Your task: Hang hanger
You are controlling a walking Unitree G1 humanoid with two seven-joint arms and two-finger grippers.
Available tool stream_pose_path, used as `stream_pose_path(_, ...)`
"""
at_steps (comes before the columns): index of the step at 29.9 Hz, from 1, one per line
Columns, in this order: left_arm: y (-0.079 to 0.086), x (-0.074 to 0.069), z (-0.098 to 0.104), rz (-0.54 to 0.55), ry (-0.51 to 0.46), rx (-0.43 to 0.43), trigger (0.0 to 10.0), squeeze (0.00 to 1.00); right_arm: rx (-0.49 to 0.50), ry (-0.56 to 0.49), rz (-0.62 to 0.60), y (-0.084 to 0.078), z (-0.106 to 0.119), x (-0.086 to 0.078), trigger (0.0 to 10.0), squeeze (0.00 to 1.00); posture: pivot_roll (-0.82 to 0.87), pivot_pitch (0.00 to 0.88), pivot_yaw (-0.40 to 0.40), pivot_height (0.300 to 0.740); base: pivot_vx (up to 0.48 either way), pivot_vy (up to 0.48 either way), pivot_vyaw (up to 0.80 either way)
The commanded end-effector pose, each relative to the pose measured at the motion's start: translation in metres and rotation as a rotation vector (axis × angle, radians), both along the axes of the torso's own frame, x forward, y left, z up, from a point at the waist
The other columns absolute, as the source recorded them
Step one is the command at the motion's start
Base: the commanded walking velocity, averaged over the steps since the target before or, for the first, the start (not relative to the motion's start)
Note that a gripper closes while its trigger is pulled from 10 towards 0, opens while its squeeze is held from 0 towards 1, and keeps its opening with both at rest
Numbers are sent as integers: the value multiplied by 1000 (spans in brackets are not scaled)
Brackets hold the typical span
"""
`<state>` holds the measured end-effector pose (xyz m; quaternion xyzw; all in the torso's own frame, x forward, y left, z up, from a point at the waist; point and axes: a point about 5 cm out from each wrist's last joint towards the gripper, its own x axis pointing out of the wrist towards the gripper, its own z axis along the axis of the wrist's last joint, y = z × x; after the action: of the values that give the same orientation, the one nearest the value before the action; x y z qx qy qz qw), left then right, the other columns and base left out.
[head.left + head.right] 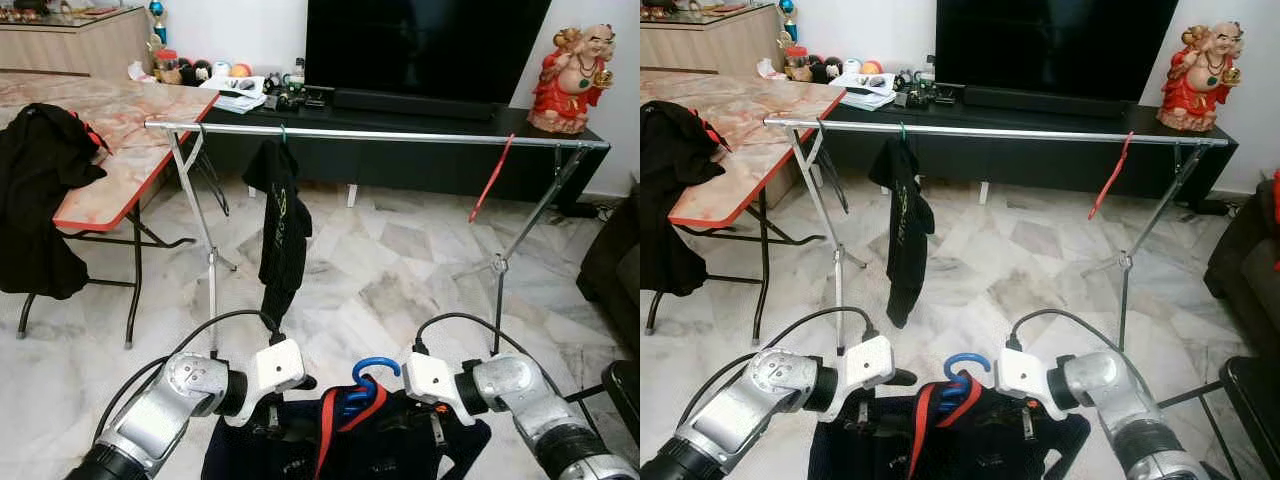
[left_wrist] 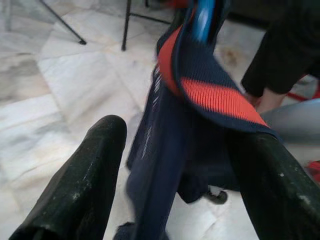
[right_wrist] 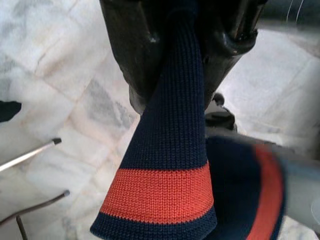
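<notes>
Marble floor [image 1: 400, 290]; silver clothes rail [image 1: 400, 135] far. Near, navy orange-trimmed knit garment [image 1: 345, 440] on blue plastic hanger [image 1: 375, 372]. Right gripper [image 3: 190, 65] clamped on collar; left gripper [image 2: 180, 165] open beside garment.

Ribbed knit garment [image 3: 170, 150], shiny metal rail [image 1: 400, 134]

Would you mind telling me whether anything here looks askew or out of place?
The red hanger dangles slanted and bare near the rail's right end. A black garment is heaped over the table edge rather than hung.
</notes>
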<state>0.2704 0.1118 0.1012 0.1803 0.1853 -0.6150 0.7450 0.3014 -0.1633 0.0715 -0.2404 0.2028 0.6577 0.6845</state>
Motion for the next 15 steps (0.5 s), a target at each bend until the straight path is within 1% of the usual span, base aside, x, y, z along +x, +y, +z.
stream_pose_path(1, -3, 0, 6, -15, -14, -15, 10000, 0, 15, -37, -5, 4, 5, 4, 0, 0, 60, 0, -65, 740, 0, 0, 0)
stream_pose_path(4, -4, 0, 6, -13, -23, -9, 10000, 0, 19, -40, -5, 7, 5, 4, 0, 0, 60, 0, -65, 740, 0, 0, 0)
stream_pose_path(8, -7, 5, 4, 36, -50, -7, 10000, 0, 57, -29, 31, 15, 9, 4, 0, 0, 60, 0, -65, 740, 0, 0, 0)
stream_pose_path(15, -10, 9, 4, 68, -57, -19, 10000, 0, 55, -24, 45, 18, 10, 4, 0, 0, 62, 0, -69, 740, 0, 0, 0)
